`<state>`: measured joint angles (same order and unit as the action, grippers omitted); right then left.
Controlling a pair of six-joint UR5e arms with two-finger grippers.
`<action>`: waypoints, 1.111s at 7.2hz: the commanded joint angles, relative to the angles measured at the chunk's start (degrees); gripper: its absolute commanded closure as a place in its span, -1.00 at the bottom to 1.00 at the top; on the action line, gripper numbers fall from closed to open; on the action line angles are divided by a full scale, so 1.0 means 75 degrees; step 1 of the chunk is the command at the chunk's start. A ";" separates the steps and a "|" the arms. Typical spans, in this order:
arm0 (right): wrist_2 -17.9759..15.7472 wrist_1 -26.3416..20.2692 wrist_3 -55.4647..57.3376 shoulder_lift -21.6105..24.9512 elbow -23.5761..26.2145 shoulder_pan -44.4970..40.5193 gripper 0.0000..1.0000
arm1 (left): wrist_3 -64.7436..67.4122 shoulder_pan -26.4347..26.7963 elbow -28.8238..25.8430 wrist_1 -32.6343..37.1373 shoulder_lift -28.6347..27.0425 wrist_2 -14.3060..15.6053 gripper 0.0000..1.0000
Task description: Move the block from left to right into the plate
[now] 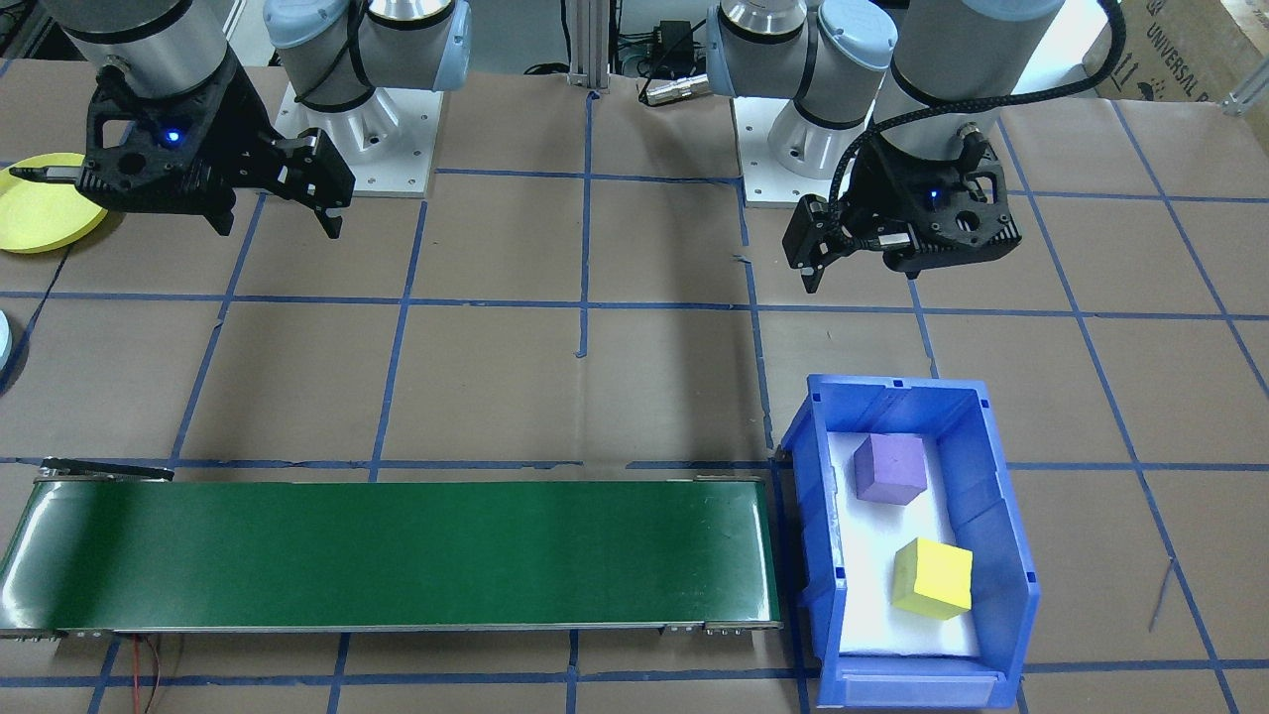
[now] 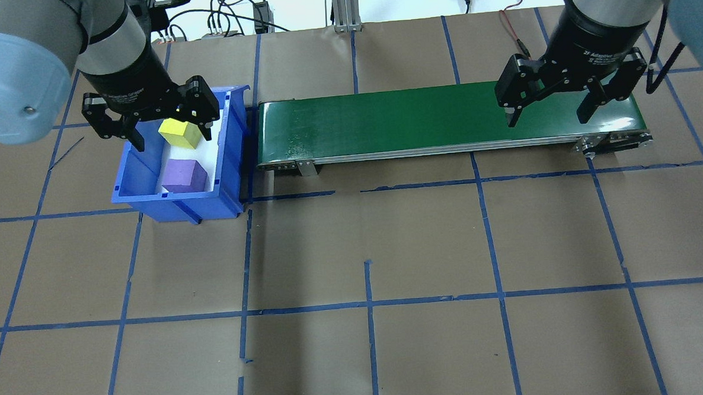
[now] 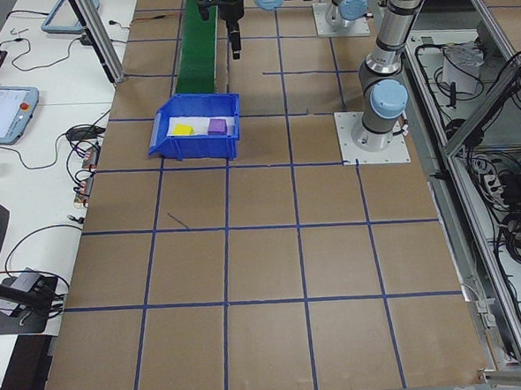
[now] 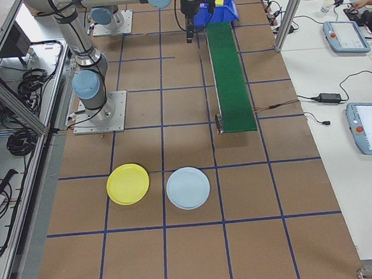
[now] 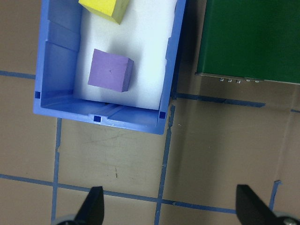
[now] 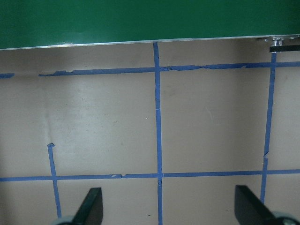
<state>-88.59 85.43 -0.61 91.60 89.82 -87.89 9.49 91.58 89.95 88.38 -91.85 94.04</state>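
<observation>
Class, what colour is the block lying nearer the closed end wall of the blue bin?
Purple block, clearest in the left wrist-mounted view.

arms: silver tubes, pale-blue joint caps | tools: black, blue LED | cable: black braided

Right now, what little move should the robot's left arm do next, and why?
Probably lower the open left gripper toward the yellow block in the blue bin. Both blocks lie there ungrasped, and the green conveyor is bare.
</observation>
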 commanded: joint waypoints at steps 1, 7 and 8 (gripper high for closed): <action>-0.0012 0.0000 -0.0012 0.0010 0.0000 0.0000 -1.00 | -0.0127 -0.0498 0.0088 -0.0100 -0.0046 -0.0081 -1.00; -0.0023 -0.0012 -0.0012 -0.0002 0.0047 0.0000 -1.00 | -0.1988 -0.0818 0.0136 -0.1610 -0.1369 -0.0023 -1.00; -0.0023 -0.0012 -0.0012 -0.0002 0.0047 0.0000 -1.00 | -0.2410 -0.1133 0.0147 -0.1636 -0.1475 -0.0081 -1.00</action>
<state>-88.78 85.33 -0.70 91.58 90.14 -87.89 -4.50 85.22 90.97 77.21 -101.43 93.74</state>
